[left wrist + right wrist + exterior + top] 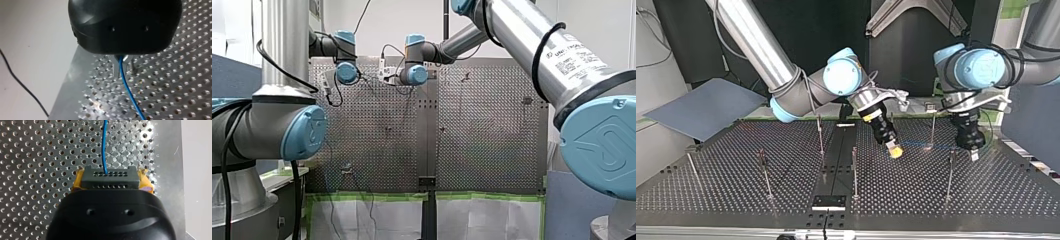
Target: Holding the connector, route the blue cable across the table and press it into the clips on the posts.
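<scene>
Perforated metal surface [726, 175] fills the top view, with thin posts [854, 170] standing across it from lower left to right. My right claw [894, 149] comes in from the upper left of that view. Its yellow pads [77, 183] are clamped on the dark connector [110, 179]. In the right wrist view the blue cable [104, 145] leaves the connector's face and runs straight ahead over the holes.

My left claw [972, 151] hangs at the right of the top view, high over the surface. In its own wrist view the cable comes out from under it, but I cannot tell whether it pinches the cable or only guides it. Between the two claws the cable shows as a faint line, close to the foot of one post.

I judge the routing barely begun: I see no cable seated on any post, though the clips are too small to read. Next, I think, the span must be brought to a post's top, kept taut, and pushed down into its clip. No container shows anywhere.
</scene>
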Robot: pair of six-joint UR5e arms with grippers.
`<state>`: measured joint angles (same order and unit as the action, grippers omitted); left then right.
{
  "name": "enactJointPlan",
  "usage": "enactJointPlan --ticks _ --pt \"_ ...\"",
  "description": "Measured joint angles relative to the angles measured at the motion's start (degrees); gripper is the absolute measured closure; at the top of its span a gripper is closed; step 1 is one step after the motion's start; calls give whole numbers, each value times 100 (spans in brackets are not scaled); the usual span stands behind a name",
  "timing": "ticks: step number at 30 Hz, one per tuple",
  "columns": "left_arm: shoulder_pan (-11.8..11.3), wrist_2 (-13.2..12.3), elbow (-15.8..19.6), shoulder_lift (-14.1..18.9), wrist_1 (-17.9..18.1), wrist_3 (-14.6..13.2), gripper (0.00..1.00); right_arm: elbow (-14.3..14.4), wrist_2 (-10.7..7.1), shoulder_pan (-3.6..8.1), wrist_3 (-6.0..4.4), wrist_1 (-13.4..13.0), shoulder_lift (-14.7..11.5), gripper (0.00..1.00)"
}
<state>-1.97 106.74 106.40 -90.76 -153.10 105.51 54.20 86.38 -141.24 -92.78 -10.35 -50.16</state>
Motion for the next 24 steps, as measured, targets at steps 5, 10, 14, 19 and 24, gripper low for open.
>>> enactJointPlan --ticks 5,10,14,19,24 --pt "-113 -211 -67 -38 79 118 100 -2 2 34 -6 -4 1 100" --pt "-239 -412 -125 -207 118 217 100 -42 -6 75 -12 0 1 100" --pt "-349 -561 -225 -299 166 353 100 -65 -19 99 -17 5 1 100" --pt "-473 -793 -379 -497 213 501 100 -68 -22 132 -22 7 1 100" --pt "-578 -1025 -417 -613 354 696 100 -72 -16 169 -23 1 0 100"
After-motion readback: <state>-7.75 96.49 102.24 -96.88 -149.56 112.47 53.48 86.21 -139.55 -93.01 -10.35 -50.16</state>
